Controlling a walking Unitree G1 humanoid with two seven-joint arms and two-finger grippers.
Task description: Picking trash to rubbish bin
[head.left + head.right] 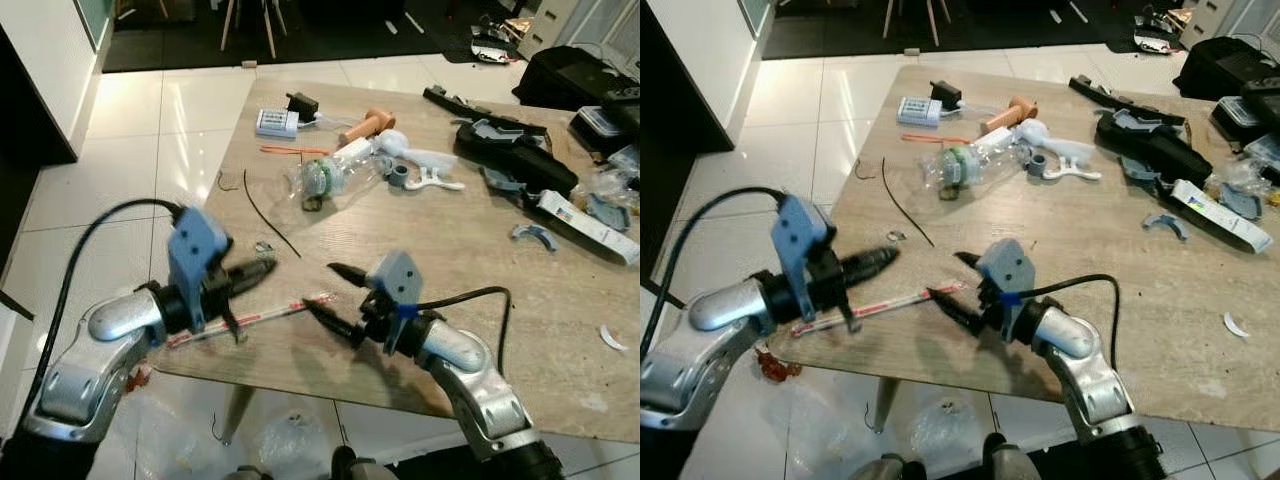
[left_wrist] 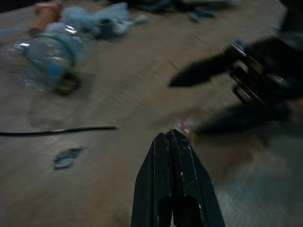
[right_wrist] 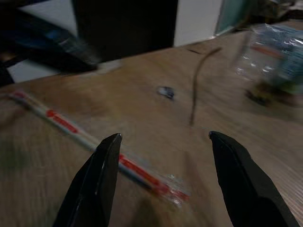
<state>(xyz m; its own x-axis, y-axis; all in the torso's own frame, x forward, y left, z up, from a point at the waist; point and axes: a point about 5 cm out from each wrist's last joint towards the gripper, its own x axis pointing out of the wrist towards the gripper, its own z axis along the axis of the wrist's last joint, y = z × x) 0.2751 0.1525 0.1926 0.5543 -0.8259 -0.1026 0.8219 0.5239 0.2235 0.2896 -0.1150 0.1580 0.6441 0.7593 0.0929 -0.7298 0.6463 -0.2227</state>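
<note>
A long thin paper-wrapped stick with red print [image 1: 275, 312] lies flat near the table's front left edge. My right gripper [image 1: 320, 287] is open just above that packet's right end, one finger on each side of it [image 3: 61, 122]. My left gripper [image 1: 270, 265] is shut with nothing seen between its fingers. It hovers a little above the table over the packet's left half and points toward the right gripper. A crushed clear plastic bottle [image 1: 335, 175] lies farther back on the table.
A thin black wire [image 1: 265, 215] and a small foil scrap [image 1: 263, 246] lie beyond the packet. Black bags and tools [image 1: 515, 150], a white box [image 1: 277, 122] and loose parts crowd the table's far and right side. A plastic bag [image 1: 285, 435] sits on the white floor under the table edge.
</note>
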